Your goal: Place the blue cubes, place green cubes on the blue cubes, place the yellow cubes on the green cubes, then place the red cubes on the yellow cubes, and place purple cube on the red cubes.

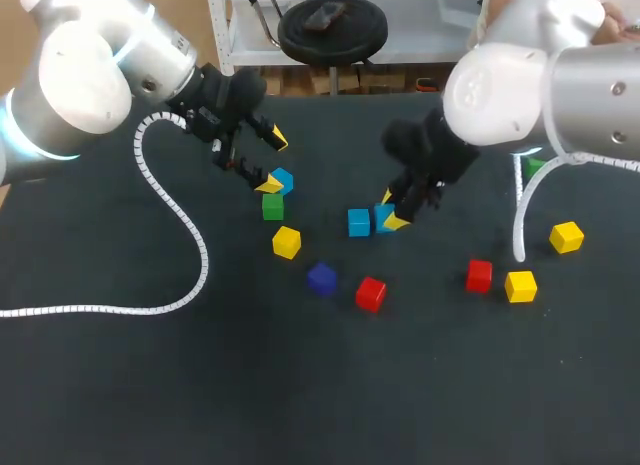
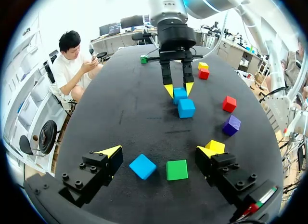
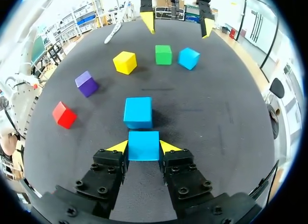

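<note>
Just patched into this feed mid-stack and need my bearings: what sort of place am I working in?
Most likely a robotics lab test bench: a dark-covered table, a purple cube and a red cube lying loose on it, my right claw shut on a blue cube, and my left claw open.

Left arm [image 1: 90, 75] and right arm [image 1: 545, 85] were silver-grey with white rounded joints. Left hand [image 1: 272, 161] and right hand [image 1: 392, 210] were black, bolted with dark screws [image 3: 102, 189], yellow wedge tips [image 3: 118, 147]. White spiral cables [image 1: 190, 247] ran off both.
</note>
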`<state>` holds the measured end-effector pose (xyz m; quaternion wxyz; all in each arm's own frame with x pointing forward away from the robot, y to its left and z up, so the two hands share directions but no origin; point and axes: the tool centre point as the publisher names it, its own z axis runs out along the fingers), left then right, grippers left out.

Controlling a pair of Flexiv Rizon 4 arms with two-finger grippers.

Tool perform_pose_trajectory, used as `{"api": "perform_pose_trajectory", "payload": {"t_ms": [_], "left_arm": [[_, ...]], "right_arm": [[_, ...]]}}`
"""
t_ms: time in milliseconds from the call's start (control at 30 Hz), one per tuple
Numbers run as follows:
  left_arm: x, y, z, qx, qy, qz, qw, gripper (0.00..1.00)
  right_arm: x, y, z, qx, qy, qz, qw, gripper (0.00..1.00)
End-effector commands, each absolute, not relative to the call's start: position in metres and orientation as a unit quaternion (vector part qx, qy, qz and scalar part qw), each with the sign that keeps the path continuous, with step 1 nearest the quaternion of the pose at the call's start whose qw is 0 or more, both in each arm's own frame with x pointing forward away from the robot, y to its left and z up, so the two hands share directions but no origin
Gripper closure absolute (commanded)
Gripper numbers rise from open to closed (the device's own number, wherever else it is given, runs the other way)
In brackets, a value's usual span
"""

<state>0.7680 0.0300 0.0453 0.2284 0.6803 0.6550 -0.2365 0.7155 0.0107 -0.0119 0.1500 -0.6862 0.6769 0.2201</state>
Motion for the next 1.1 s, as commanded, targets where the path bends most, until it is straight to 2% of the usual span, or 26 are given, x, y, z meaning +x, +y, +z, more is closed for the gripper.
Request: {"api": "perform_pose_trajectory", "payload": {"t_ms": [33,1100], "left_arm": [[0.769,0.03,0.045,0.681,0.654,-0.237,0.228,0.0],[0.769,0.03,0.045,0.681,0.654,-0.237,0.228,0.0]], "right_arm": [[0.708,0.007,-0.003,-0.687,0.677,0.214,0.155,1.0],[0.713,0.013,-0.017,-0.686,0.682,0.212,0.141,1.0]]}}
